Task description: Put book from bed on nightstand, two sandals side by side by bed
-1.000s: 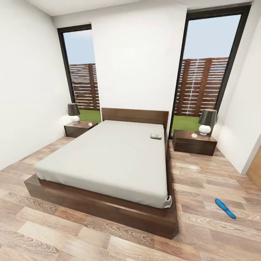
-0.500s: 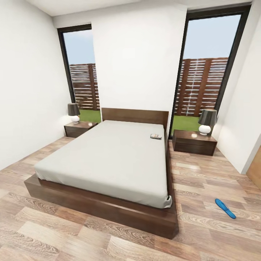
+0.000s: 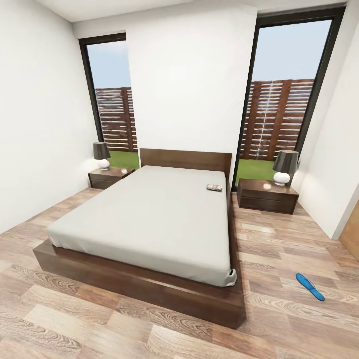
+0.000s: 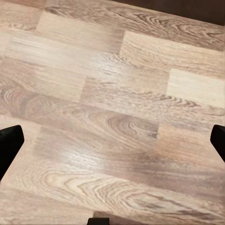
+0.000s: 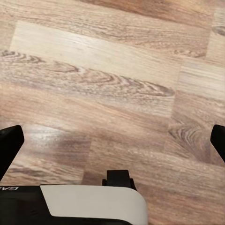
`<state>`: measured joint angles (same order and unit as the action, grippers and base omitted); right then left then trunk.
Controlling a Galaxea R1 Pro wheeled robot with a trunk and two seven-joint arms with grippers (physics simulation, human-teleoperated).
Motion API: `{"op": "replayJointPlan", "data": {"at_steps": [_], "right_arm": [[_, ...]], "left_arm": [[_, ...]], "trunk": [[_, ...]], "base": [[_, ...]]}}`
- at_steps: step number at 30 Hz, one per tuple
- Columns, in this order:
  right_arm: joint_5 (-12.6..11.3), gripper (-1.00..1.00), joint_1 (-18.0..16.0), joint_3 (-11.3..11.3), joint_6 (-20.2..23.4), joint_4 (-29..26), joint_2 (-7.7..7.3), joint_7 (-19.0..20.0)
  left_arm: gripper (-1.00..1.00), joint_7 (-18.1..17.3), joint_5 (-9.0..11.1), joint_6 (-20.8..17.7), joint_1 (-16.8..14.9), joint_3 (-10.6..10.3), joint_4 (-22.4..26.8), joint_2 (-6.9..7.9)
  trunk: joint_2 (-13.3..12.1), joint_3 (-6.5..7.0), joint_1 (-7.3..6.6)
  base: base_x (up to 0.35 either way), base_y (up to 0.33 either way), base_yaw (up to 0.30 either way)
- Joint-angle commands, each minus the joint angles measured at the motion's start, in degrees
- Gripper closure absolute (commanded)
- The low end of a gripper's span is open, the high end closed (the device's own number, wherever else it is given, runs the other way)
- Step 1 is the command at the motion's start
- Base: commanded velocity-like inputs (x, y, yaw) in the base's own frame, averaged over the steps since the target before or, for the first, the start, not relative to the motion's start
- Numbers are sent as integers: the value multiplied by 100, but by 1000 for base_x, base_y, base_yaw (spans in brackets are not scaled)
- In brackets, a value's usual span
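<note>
**Me:** I'm sitting at the foot of the bed (image 3: pixel 149 219) right now, looking over the whole bedroom. The book (image 3: pixel 215 187) is lying flat on the mattress, right of centre in the head view, near the headboard and close to the bed's right edge. The right-hand nightstand (image 3: pixel 267 195) is just beside that corner, with a lamp (image 3: pixel 284 167) on its surface. One blue sandal (image 3: pixel 309 286) is lying on the floor (image 3: pixel 124 329) at lower right, well apart from the bed.

**Other guy:** And the arms?

**Me:** Both are pointing down at bare planks. The left gripper (image 4: pixel 112 140) and right gripper (image 5: pixel 112 145) are both showing fingertips at opposite edges of their wrist views, so the jaws are spread wide and holding nothing. The book is far ahead of both.

**Other guy:** Grab plan?

**Me:** I'm guessing the book is light, thin and a bit floppy, sinking slightly into a soft mattress. I'm thinking of pinching it across the edge nearest the right side. The sandal looks flat and bendy, so I'd take the sole by its long sides.
</note>
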<state>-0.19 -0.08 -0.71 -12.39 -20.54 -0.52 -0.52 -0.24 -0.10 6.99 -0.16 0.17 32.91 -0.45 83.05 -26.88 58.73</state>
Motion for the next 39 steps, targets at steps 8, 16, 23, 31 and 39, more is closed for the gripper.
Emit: {"op": "replayJointPlan", "data": {"at_steps": [8, 16, 23, 31, 39], "right_arm": [[1, -100, -1, -8, -17, 2, 0, 0], [2, -100, -1, -8, -17, 3, -1, -1], [2, -100, -1, -7, -18, 6, 1, -14], [2, -100, -1, -7, -18, 11, -1, -19], [2, -100, -1, -8, -21, 14, -1, -20]], "left_arm": [[-100, -2, 1, 87, -2, 13, -16, 10], [-100, -2, 1, 105, -2, 24, -23, 24], [-100, -2, 6, 108, -2, 26, -29, 21], [-100, -2, 9, 109, -2, 27, -30, 19], [-100, -2, 10, 109, -2, 27, -30, 19]], "trunk": [[3, -5, 0], [3, -5, 0], [3, -5, 0], [3, -5, 0], [3, -5, 0]], "base": [[0, 0, 0], [0, 0, 0], [0, 0, 0], [0, 0, -31], [0, 0, -213]]}}
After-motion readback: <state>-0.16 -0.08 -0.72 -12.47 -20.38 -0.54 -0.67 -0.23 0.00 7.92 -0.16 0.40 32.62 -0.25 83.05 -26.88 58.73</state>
